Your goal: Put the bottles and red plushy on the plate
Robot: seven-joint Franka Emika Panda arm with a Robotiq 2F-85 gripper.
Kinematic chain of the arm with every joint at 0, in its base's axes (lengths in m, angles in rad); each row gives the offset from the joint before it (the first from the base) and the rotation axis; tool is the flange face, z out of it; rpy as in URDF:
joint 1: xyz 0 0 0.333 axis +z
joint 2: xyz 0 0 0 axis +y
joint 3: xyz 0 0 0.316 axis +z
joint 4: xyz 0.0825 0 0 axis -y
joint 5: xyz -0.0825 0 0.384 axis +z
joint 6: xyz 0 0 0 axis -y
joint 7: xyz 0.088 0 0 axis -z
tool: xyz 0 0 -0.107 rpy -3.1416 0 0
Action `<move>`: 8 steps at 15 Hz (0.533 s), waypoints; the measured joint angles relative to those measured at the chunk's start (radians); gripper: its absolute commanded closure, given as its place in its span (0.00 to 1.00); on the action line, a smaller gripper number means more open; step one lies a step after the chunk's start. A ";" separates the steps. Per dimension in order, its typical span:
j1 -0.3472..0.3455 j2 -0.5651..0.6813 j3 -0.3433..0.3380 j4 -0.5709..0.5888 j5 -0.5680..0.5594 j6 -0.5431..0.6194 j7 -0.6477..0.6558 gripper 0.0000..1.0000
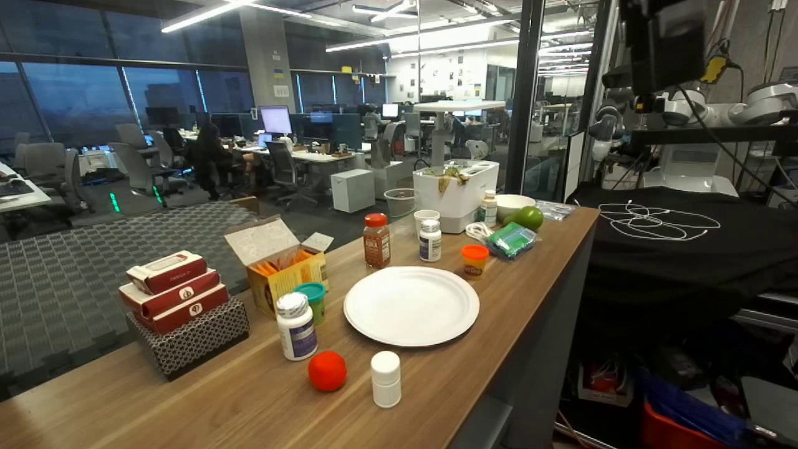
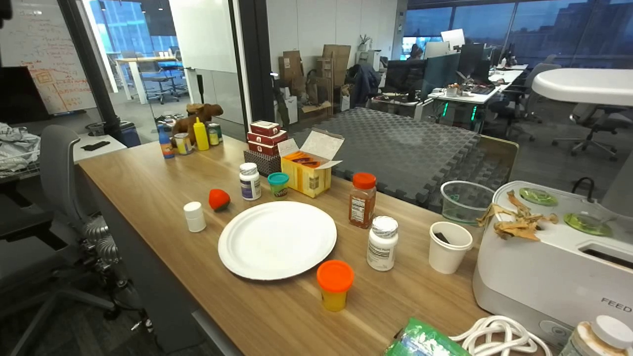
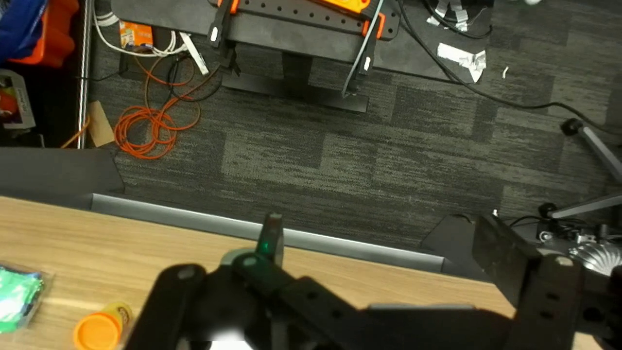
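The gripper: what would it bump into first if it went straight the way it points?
Probably the floor, which shows ahead of the open gripper in the wrist view. Depth is unclear, though, and the edge of the table lies close to that line, so it might clip that first.

"What sort of place is this?"

"An open-plan office, with a robotics lab in one part of it."

"Why office?"

"Across the wooden table point(image 1: 499, 299) from the gripper point(image 3: 378, 233), well away, an exterior view shows desks point(image 1: 327, 158), swivel chairs point(image 1: 129, 163), a lit monitor point(image 1: 275, 120) and a seated person point(image 1: 209, 153)."

"And the lab?"

"On the gripper's own side of the table, in an exterior view, stand white jointed robot arms point(image 1: 768, 106); well beyond the gripper, past the table's end, is a whiteboard point(image 2: 39, 42) with reddish writing."

"The floor?"

"Grey carpet tiles point(image 3: 316, 155), below the gripper and past the table's edge, with a coiled orange cable point(image 3: 156, 116) on them."
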 measured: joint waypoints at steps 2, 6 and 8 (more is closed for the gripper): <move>0.009 0.047 0.009 0.023 0.001 0.050 -0.006 0.00; 0.034 0.157 0.037 0.024 0.015 0.185 -0.005 0.00; 0.050 0.218 0.053 0.016 0.029 0.264 -0.005 0.00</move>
